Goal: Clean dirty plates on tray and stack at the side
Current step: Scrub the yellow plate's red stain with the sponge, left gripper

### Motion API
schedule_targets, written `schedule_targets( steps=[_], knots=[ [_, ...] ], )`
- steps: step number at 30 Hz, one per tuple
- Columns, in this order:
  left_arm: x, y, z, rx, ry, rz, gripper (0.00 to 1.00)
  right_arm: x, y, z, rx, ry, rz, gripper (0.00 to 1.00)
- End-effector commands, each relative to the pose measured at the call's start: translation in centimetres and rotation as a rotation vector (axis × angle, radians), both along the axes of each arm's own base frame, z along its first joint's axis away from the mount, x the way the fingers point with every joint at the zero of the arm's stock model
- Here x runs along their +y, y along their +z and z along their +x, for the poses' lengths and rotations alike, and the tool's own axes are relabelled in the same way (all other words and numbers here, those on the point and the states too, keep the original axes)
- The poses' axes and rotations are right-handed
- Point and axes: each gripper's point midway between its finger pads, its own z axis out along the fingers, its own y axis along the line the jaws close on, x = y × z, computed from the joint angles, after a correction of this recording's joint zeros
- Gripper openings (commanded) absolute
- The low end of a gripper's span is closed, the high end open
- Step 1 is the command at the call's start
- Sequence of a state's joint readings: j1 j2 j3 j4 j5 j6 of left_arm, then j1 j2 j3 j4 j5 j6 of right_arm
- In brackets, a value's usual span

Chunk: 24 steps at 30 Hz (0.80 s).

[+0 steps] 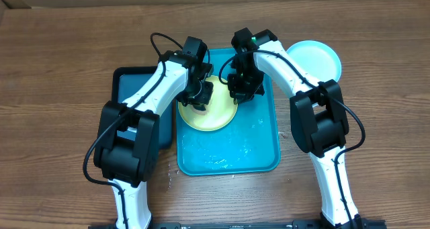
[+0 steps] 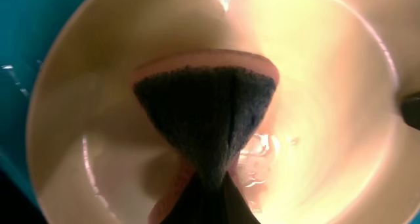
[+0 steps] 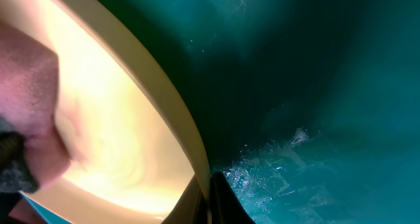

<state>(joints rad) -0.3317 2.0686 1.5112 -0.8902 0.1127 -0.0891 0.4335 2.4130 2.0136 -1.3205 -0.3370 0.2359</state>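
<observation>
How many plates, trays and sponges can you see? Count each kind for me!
Plates: 2, a yellow plate and a light blue plate
Trays: 2, a teal tray and a dark tray
Sponges: 1, a sponge
Total: 5

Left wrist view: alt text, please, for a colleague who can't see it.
A dark-faced pink sponge is held in the left gripper against a pale yellow plate, wet glints beside it. The teal tray shows at the left edge.
</observation>
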Motion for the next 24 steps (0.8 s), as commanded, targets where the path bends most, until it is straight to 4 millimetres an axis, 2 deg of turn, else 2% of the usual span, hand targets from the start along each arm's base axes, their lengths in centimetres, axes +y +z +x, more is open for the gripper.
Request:
schedule_targets(
  steps=[1,10,18,20,24],
  knots=[
    [1.8,0.5,0.6,-0.04,0.064,0.091,0.04,0.5,1.6,0.1,-0.029,0.001,0.023,0.04],
    [3.3,0.2,0.4,-0.038,0.095,0.171,0.04,0.5,1.6,0.1,-0.03,0.001,0.024,0.04],
    [5.7,0.4,-0.5,-0.018,0.331,0.281,0.04,0.5,1.6,0.2,-0.035,0.001,0.026,0.04],
    [5.4,0.3,-0.8,-0.006,0.338,0.265,0.04,0.5,1.6,0.2,-0.035,0.001,0.026,0.04],
    [2.8,0.0,-1.2,0.028,0.281,0.161,0.04,0.5,1.6,0.2,-0.036,0.001,0.027,0.04]
  ],
)
